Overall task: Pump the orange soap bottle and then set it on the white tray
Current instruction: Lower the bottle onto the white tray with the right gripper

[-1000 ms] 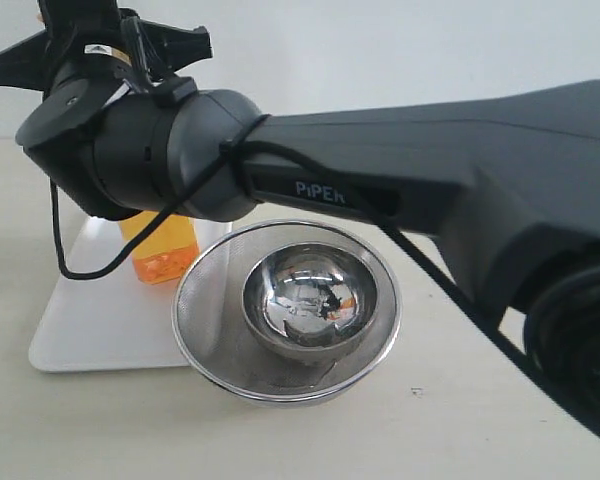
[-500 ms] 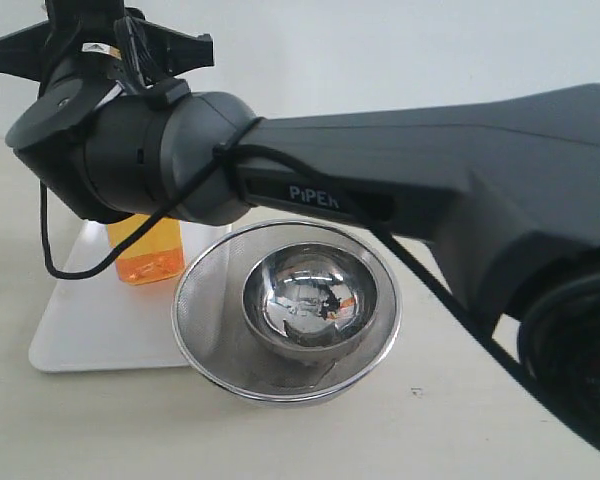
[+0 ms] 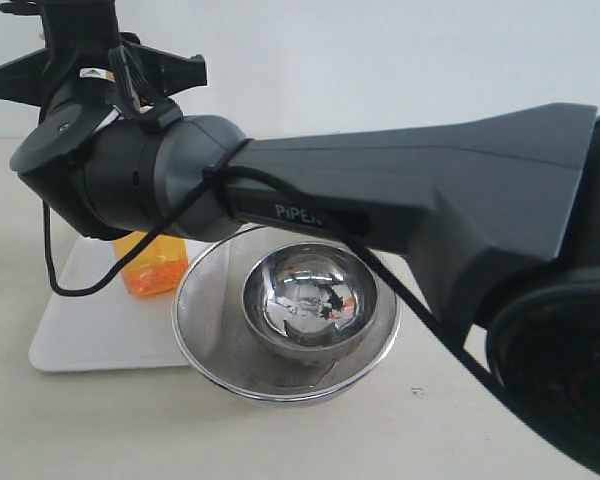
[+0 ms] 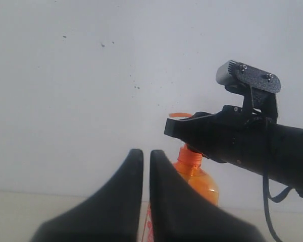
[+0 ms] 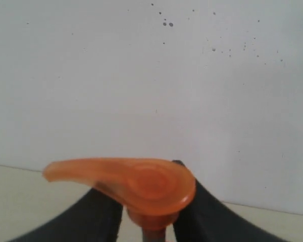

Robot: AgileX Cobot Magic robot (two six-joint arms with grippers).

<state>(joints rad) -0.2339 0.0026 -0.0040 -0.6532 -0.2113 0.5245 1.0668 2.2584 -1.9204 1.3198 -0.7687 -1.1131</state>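
Observation:
The orange soap bottle (image 3: 152, 265) stands upright on the white tray (image 3: 85, 345), its upper part hidden behind my right arm. My right gripper (image 5: 147, 204) straddles the bottle's neck just under the orange pump head (image 5: 141, 182). Its fingers (image 5: 204, 217) sit either side of the collar, with a sliver of gap on one side, so it is open. In the left wrist view the bottle's shoulder (image 4: 198, 177) shows behind my left gripper (image 4: 146, 154), which is shut, holds nothing and is apart from the bottle.
A round steel mesh sieve (image 3: 195, 335) with a shiny steel bowl (image 3: 310, 298) in it sits right of the tray, touching its edge. My right arm (image 3: 400, 190) spans the scene above the sieve. A white wall stands behind.
The bottle's base has shifted slightly left and come lower, down to the tray. My right arm has come a little lower at the wrist.

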